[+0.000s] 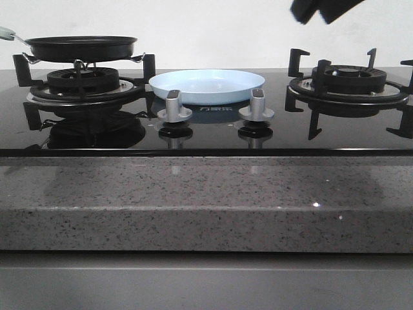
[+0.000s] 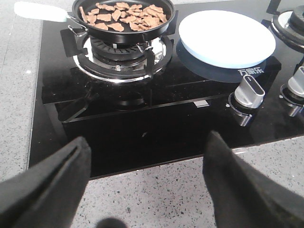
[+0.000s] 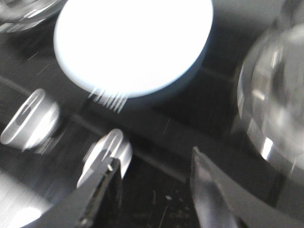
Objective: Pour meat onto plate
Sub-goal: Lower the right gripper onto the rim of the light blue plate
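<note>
Nearest in the left wrist view, the left fingers [image 2: 145, 183] fill the bottom corners of the frame, spread wide with nothing between them, hanging over the speckled tabletop [image 2: 156, 194] just short of the black glass hob [image 2: 156, 128]. The step in hand, as I judge it, is reaching for the plate with the right gripper, not yet for the frying pan [image 2: 124, 21] at the upper left of that frame, where the meat [image 2: 126, 13] lies heaped in tan slices; the pale handle [image 2: 42, 11] juts out toward the upper left corner, so a later approach to the pan should line the fingers up across that handle, close firmly, then lift level off the burner grate [image 2: 118, 54] before tipping over the plate [image 2: 227, 38], which sits upper right, just beside the pan's burner and behind the two silver knobs [image 2: 248, 92]. The right fingers [image 3: 154, 190] are parted and empty too, low in a badly blurred right wrist view over the hob beside the plate. In the front view the pan's rim hides the meat entirely, the handle is cut off at the left edge, and the right arm shows only as a dark shape at the top right
</note>
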